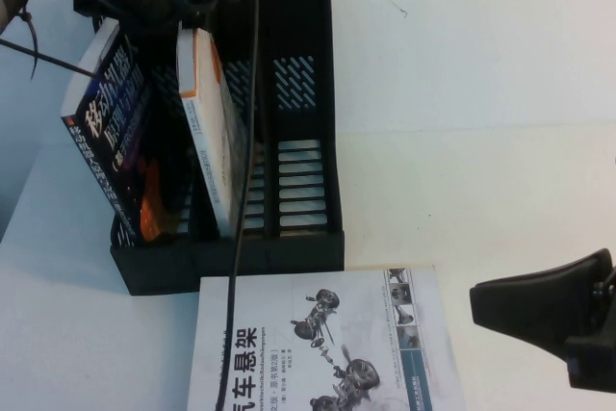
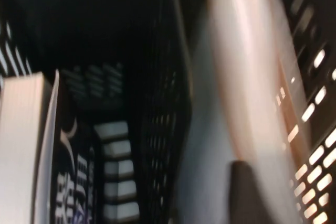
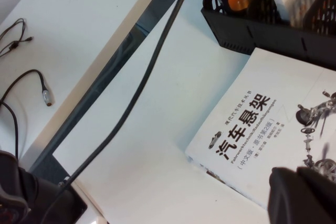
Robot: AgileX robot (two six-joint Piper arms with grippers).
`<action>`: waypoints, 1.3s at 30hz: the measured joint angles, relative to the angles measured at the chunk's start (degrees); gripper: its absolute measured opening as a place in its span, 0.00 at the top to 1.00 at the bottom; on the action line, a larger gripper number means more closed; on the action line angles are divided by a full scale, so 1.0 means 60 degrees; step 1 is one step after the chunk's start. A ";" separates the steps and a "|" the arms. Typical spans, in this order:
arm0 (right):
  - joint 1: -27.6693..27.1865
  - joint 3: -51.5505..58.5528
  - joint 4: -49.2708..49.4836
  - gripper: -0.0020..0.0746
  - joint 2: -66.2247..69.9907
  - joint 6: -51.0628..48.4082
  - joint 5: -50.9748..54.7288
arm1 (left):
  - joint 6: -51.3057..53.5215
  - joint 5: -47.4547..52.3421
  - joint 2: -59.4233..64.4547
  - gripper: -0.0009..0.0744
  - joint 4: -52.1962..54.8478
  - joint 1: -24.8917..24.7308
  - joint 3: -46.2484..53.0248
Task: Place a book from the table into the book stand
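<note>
A black book stand [image 1: 308, 238] with three slots stands at the table's left-centre. A dark blue book [image 1: 111, 132] leans in its left slot. A white and orange book [image 1: 212, 132] stands tilted in the middle slot. My left gripper [image 1: 188, 16] is at that book's far top end and is shut on it. In the left wrist view one finger [image 2: 252, 192] lies against the book [image 2: 241, 77]. A white book with a car-suspension cover [image 1: 318, 344] lies flat in front of the stand. My right gripper [image 1: 486, 300] is shut and empty, just right of it [image 3: 299, 182].
The stand's right slot [image 1: 298, 180] holds nothing. A black cable [image 1: 248, 141] hangs across the stand and the white book. The table's right half [image 1: 481, 141] is bare white. The right wrist view shows the table's left edge and loose cables [image 3: 31, 82] beyond it.
</note>
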 joint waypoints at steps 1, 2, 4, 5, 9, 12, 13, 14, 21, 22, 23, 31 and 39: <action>0.0000 0.0000 0.0000 0.96 0.0000 0.0000 0.0000 | 0.0008 -0.0021 0.0000 0.51 0.0000 0.0000 0.0003; 0.0000 0.0000 0.0000 0.96 0.0000 0.0000 0.0000 | 0.0008 -0.0021 -0.0017 0.44 0.0000 0.0000 0.0003; 0.0000 0.0000 -0.0018 0.96 0.0000 -0.0022 0.0000 | 0.0023 -0.0003 -0.0038 0.37 0.0000 0.0000 0.0003; 0.0000 0.0000 -0.0116 0.96 0.0000 -0.0036 0.0000 | 0.0023 0.0065 -0.0078 0.38 0.0026 0.0000 0.0003; -0.0037 0.0000 -0.1399 0.96 -0.0123 0.0155 0.0000 | 0.0023 0.0390 -0.0601 0.63 0.0709 0.0000 0.0003; -0.0181 0.0000 -0.3190 0.96 -0.0464 0.1168 0.0047 | 0.0029 0.0779 -0.1367 0.87 0.1595 0.0000 0.0003; -0.0224 0.0000 -0.3846 0.96 -0.0640 0.1649 0.0128 | 0.0029 0.0896 -0.1597 0.91 0.1852 0.0000 0.0003; -0.0292 0.0000 -0.4720 0.96 -0.0840 0.2334 0.0264 | 0.0007 0.1027 -0.1898 0.94 0.2126 0.0000 0.0003; -0.0376 0.0103 -0.9782 0.96 -0.2703 0.6374 0.1797 | 0.0062 0.0471 -0.4482 0.99 0.2248 0.0000 0.0881; -0.0383 0.0182 -0.9957 0.96 -0.3066 0.6533 0.1873 | 0.0135 0.0172 -0.4888 0.99 0.2037 0.0000 0.1275; -0.0383 0.0294 -1.0083 0.96 -0.3445 0.6663 0.1915 | 0.0287 -0.0268 -0.5416 0.99 0.1737 0.0000 0.1870; -0.0383 0.2175 -0.9765 0.96 -0.6086 0.6924 0.1520 | 0.0837 -0.4374 -0.9486 0.99 0.0469 0.0000 0.8608; -0.0383 0.3810 -0.9333 0.96 -0.7564 0.6938 0.0948 | 0.0776 -0.7145 -1.1770 0.99 0.0462 0.0000 1.3295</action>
